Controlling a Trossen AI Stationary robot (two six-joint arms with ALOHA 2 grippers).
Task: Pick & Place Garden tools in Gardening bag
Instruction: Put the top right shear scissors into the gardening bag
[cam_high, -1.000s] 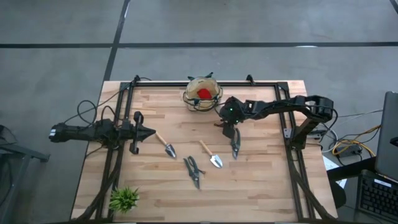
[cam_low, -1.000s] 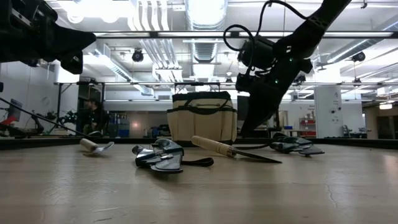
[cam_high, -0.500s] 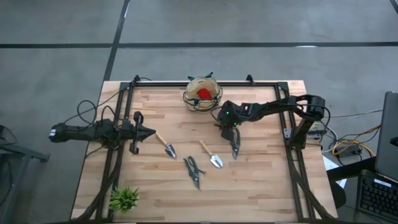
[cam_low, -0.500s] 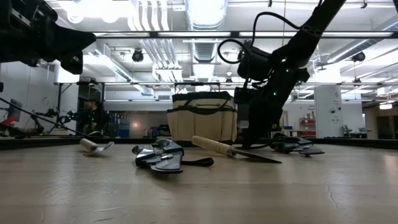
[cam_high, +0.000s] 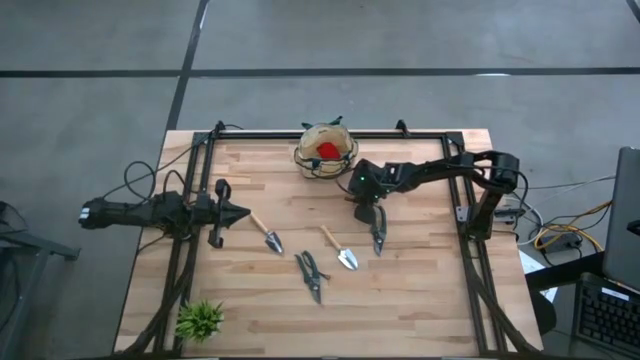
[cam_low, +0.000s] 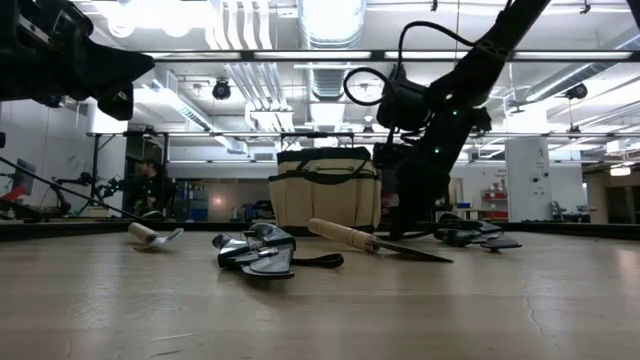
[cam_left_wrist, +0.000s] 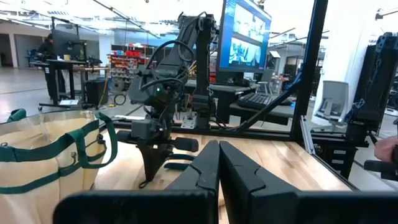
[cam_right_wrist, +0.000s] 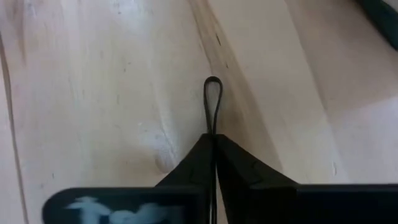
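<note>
The tan gardening bag (cam_high: 325, 150) stands at the table's far edge with a red item (cam_high: 328, 150) inside. Two trowels (cam_high: 266, 233) (cam_high: 338, 248) and two pruning shears (cam_high: 311, 274) (cam_high: 378, 235) lie flat on the wood. My right gripper (cam_high: 362, 208) points steeply down beside the handle end of the right shears, shut on their thin black loop cord (cam_right_wrist: 212, 93). My left gripper (cam_high: 240, 212) hangs level at the table's left, shut and holding nothing. My right gripper pinches the black loop cord of the right shears between its two fingertips (cam_right_wrist: 205, 155), coming from above at a steep slant. The cord's rounded end (cam_right_wrist: 212, 82) sticks out past the tips and lies flat on the table. The shears rest on the wood.
A small spiky green plant (cam_high: 200, 320) stands at the near left corner. A black frame (cam_high: 300, 135) runs along the table's far and side edges. Bare wood lies between the tools and the near edge. A person (cam_low: 152, 185) is in the room far behind.
My right gripper has come down toward the table by the handle end of the right shears, drifting slightly toward the table's left and tipping steeper. The tools and the bag lie where they were.
</note>
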